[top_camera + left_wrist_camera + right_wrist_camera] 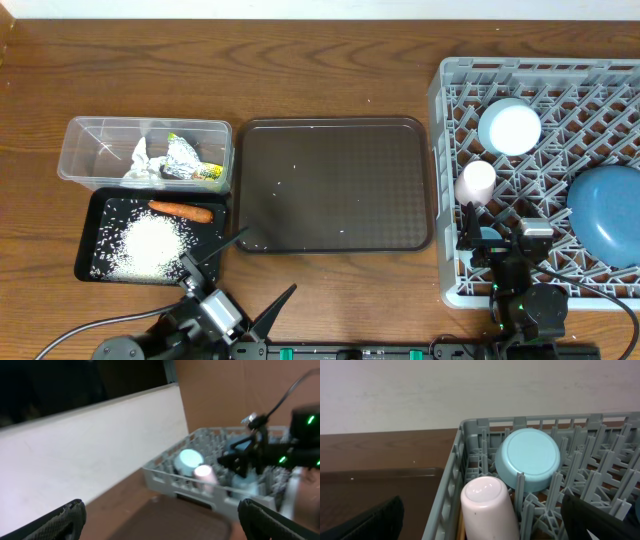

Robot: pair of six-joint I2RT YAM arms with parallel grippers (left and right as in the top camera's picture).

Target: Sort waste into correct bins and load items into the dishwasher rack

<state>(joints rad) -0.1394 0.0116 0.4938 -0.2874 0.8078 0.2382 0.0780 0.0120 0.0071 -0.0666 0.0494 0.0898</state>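
The grey dishwasher rack (452, 150) stands at the right. In it are an upturned light blue cup (510, 127), a pinkish-white cup (476, 182) and the blue plate (605, 208). The clear tub (90, 140) holds white tissue (142, 160), silver foil (182, 155) and a yellow-green wrapper (208, 172). The black tray (100, 215) holds rice (150, 245) and the carrot (180, 210). My right gripper (500, 235) is open above the rack's front left, with the pinkish-white cup (485, 505) beyond its fingers (485, 527). My left gripper (245, 280) is open and empty. The white bowl is not visible.
The brown serving tray (335, 185) lies in the middle with a few stray rice grains on it. A thin tan sliver (460, 530) shows beside the pinkish-white cup in the rack. The left wrist view shows the rack (165, 472) and the right arm (280, 450).
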